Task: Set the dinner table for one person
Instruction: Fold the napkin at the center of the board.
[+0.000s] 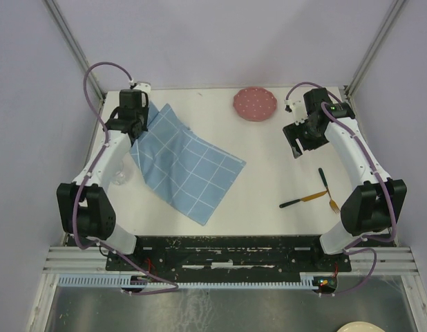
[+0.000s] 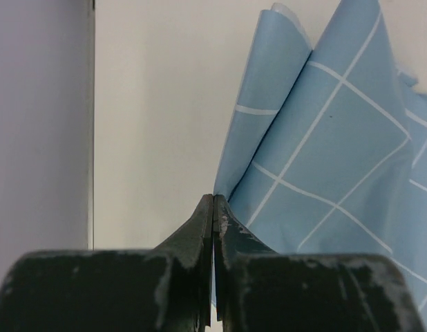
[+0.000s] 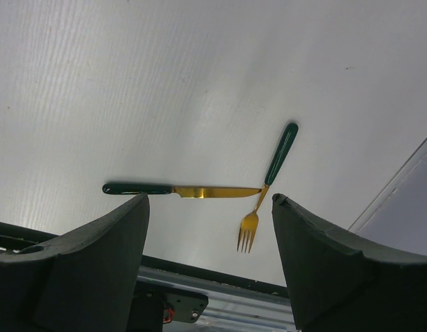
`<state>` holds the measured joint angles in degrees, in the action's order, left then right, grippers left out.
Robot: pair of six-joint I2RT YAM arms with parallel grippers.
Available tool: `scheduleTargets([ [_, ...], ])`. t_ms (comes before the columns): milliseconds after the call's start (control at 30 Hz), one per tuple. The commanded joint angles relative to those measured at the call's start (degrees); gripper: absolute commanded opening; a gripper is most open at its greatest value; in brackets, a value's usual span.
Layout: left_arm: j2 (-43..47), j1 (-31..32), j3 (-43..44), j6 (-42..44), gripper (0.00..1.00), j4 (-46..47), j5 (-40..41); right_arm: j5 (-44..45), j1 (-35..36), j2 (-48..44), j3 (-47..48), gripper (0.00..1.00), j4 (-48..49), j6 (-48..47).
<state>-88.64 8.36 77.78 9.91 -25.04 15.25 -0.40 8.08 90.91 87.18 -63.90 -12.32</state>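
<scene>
Two claws: left claw [image 2: 213,207] clamps the cloth [image 1: 189,169] at ten o'clock, right claw [image 3: 209,200] gapes empty; my tug could bunch it.

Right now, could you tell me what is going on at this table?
The left gripper is shut on a corner of the blue placemat, which lies askew on the left half of the dinner table. The right gripper hangs open and empty over the right side. A knife and fork lie near it, touching; a pink plate sits at the far edge.
</scene>
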Motion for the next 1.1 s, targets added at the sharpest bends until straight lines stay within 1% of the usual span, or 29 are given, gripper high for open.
scheduleTargets([
  [0, 4.54, -2.74, -3.88, -4.25, 0.03, 6.61, 6.78, -0.27, -0.35, -0.43, 1.5, 0.8, 0.31, -0.34],
  [200, 6.8, -4.16, -8.09, -5.9, 0.03, 9.53, 8.81, -0.58, -0.34, -0.11, 1.72, 0.8, 0.27, -0.31],
  [333, 7.61, -5.39, -9.14, -6.88, 0.03, 10.24, 10.0, -0.83, -0.3, -0.53, 1.21, 0.8, 0.43, -0.26],
  [533, 9.84, -7.19, -10.45, -5.97, 0.03, 12.89, 13.96, -0.74, -0.34, -1.49, -0.1, 0.8, 0.78, -0.26],
  [767, 10.8, -8.98, -11.81, -7.25, 0.03, 15.07, 17.4, -0.72, -0.34, -1.4, 0.05, 0.8, 0.64, -0.33],
  [1067, 11.74, -10.56, -13.27, -8.48, 0.03, 15.95, 17.44, -1.56, -0.34, -0.86, 0.71, 0.8, 0.31, -0.25],
])
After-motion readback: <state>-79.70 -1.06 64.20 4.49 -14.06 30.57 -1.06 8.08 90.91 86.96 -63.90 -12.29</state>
